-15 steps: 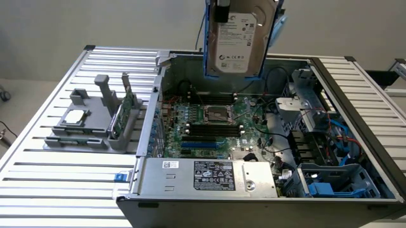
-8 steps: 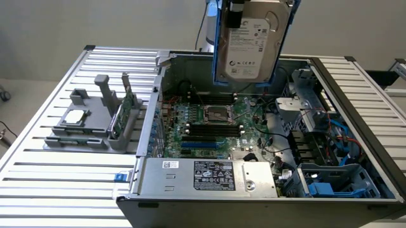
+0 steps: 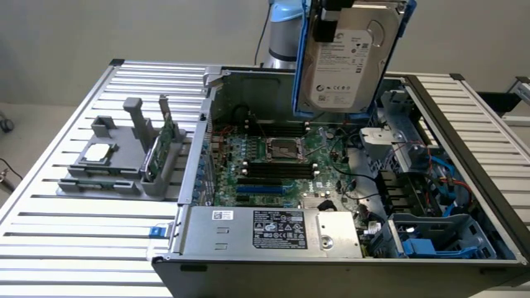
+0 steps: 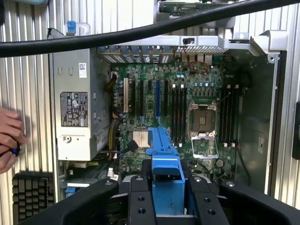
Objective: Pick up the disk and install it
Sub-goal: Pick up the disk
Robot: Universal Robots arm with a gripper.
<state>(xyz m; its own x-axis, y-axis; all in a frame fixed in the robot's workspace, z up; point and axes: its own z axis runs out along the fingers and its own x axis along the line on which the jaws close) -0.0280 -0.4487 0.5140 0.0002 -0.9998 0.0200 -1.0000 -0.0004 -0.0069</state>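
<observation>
gripper (image 4: pixel 166 190): clamped on the disk (image 3: pixel 344 62) by its blue carrier, with a black finger (image 4: pixel 139 201) on each side.
disk pose: it hung in the air, upright, long axis vertical, white label facing the exterior camera.
disk vs case: it was over the far part of the open computer case (image 3: pixel 195 143), above the motherboard (image 3: pixel 277 155), touching nothing but the gripper.
bay side: the drive cage with blue parts (image 3: pixel 431 239) sat at the near corner on the exterior view's right, lower than the disk and well apart. Probably its seat, not confirmed.
progress: pick-up looked done, disk not yet seated.
other: a person's hand (image 4: pixel 9 140) rested outside the case, beside the power supply (image 4: pixel 77 108).
</observation>
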